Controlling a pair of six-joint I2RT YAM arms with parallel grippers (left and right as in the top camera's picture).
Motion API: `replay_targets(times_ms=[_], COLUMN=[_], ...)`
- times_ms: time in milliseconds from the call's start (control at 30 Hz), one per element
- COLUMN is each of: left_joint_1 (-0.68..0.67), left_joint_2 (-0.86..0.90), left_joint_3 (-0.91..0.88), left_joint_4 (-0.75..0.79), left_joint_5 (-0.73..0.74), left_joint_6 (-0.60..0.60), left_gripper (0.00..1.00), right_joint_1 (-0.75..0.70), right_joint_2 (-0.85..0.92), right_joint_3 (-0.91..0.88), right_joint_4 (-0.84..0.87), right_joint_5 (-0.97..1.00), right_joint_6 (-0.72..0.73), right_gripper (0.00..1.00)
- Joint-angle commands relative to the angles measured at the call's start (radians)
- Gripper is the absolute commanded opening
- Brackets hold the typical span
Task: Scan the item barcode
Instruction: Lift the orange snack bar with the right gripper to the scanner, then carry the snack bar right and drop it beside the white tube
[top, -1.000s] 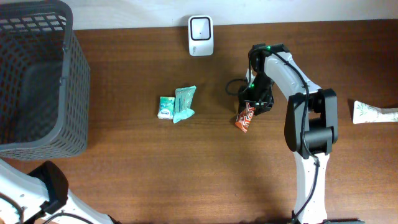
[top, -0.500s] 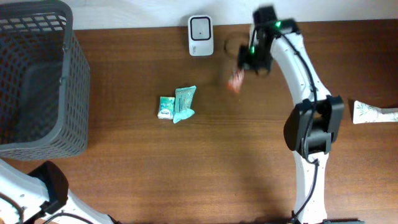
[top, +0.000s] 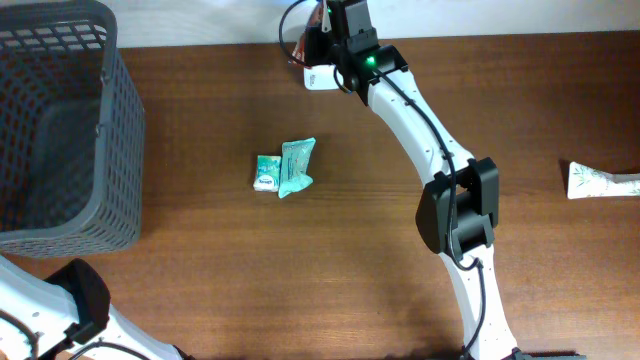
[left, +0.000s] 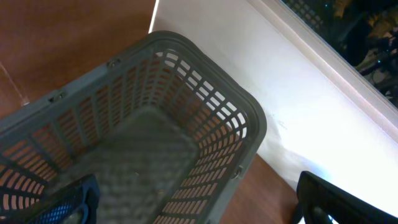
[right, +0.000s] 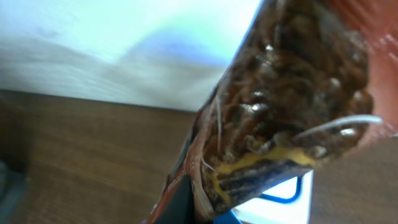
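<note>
Checkout in progress on a brown wooden table (top: 200, 260). At far left stands a grey plastic lattice basket (top: 60, 120). The left gripper (left: 196, 202) hangs close by it, looking down into it, jaws spread wide and holding nothing.

Toward the middle, two teal packets (top: 288, 168) lie on the wood touching each other, with neither arm near them.

Right of them, at the table's far edge, the right gripper (top: 318, 38) has its jaws shut on a red-brown snack packet (right: 280, 93). The packet is raised clear of the wood and held over a small white barcode scanner (top: 318, 80). In the wrist view its crinkled wrapper fills most of the frame, with a corner of the scanner's white face just beneath.

At the far right edge a white tube (top: 600, 180) lies well apart from everything else.

The pick and the carry look complete, and the step in hand appears to be presenting the packet. No barcode shows on the side of the wrapper that is visible, and nothing here tells whether the scanner has read one. Probably left to do: carry the packet away to the far right of the table, by the white tube.
</note>
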Motion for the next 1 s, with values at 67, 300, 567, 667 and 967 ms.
replay_targets(times_ms=[67,300,567,667,967], left_joint_1=[0.003,0.003,0.003,0.003,0.003], left_joint_2=[-0.007,-0.007,-0.007,-0.007,-0.007], left_joint_3=[0.003,0.003,0.003,0.003,0.003], left_joint_4=[0.0,0.0,0.0,0.0,0.0], left_joint_5=[0.003,0.003,0.003,0.003,0.003], left_joint_6=[0.01,0.01,0.01,0.01,0.01], left_gripper=[0.99,0.99,0.99,0.99,0.99], right_joint_1=[-0.139,-0.632,-0.912,-0.951,-0.931], right_joint_2=[-0.112,-0.199,-0.161,-0.161,-0.311], right_joint_3=[0.009,0.006,-0.085,-0.122,-0.079], right_joint_4=[-0.201,-0.83,-0.873,-0.855,-0.927], right_joint_5=[0.18,0.389,0.337,0.332,0.019], right_joint_6=[0.117,0.307,0.314,0.313,0.204], right_gripper=[0.04,0.04,0.11,0.32,0.67])
